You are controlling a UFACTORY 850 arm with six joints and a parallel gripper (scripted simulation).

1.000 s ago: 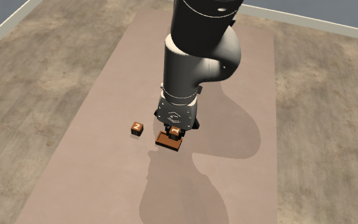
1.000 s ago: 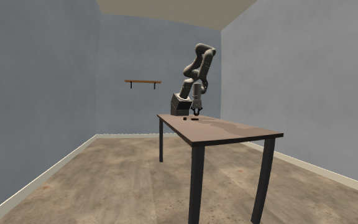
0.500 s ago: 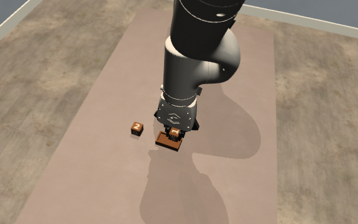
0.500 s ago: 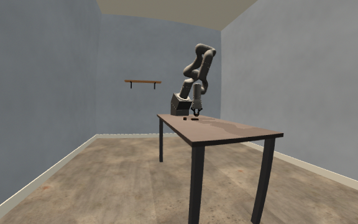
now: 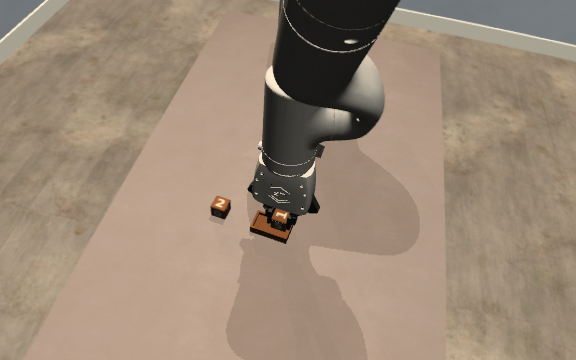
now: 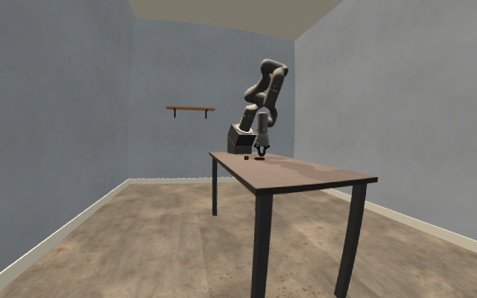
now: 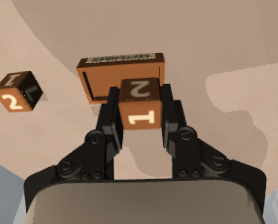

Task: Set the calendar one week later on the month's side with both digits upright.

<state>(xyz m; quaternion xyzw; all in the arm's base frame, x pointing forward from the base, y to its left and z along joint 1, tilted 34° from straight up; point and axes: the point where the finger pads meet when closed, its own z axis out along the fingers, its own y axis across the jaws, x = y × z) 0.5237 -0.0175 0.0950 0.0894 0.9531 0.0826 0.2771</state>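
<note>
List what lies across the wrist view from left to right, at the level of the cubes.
Loose cube lying on the table → left edge of the tray → cube held in the pincer, in front of the tray, showing a 1 and a 2.

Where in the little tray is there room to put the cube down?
The gripper holds one cube over the tray. The tray's floor looks bare, so both slots seem free. The other cube sits apart on the table, left of the tray.
</note>
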